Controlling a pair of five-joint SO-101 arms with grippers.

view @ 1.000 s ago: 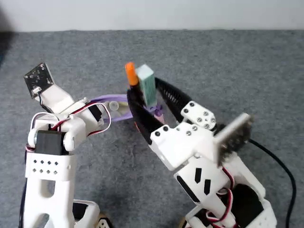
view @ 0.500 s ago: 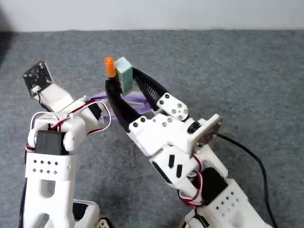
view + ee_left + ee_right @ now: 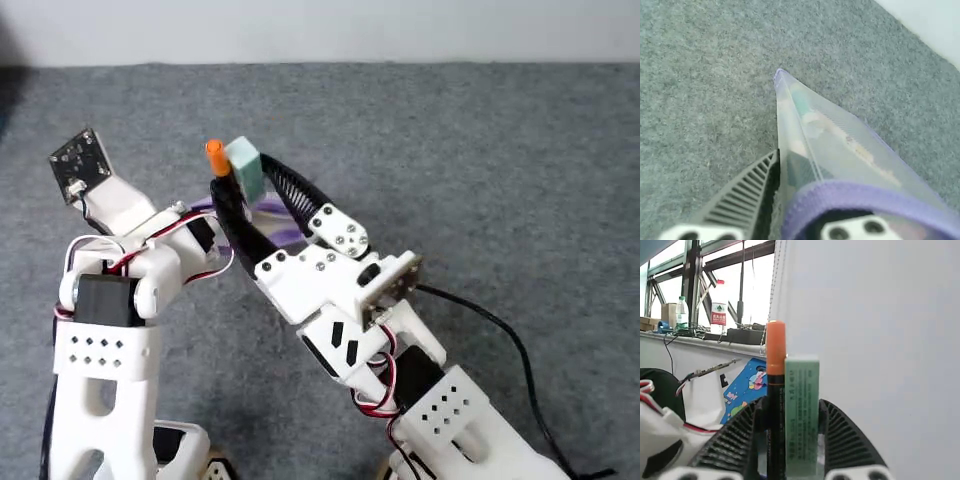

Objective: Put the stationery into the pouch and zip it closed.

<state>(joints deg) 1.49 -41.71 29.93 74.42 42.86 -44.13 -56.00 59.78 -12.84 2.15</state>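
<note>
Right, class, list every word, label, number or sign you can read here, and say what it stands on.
On the pale green rectangular eraser: rows of dark print, too small to read.
On the red label of the clear plastic bottle: print too small to read.
On the blue cartoon-printed sheet: pictures, no legible words.
Nothing can be quoted.

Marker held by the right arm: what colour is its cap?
Orange cap on the marker, best seen in the right wrist view, beside a pale green block.
</note>
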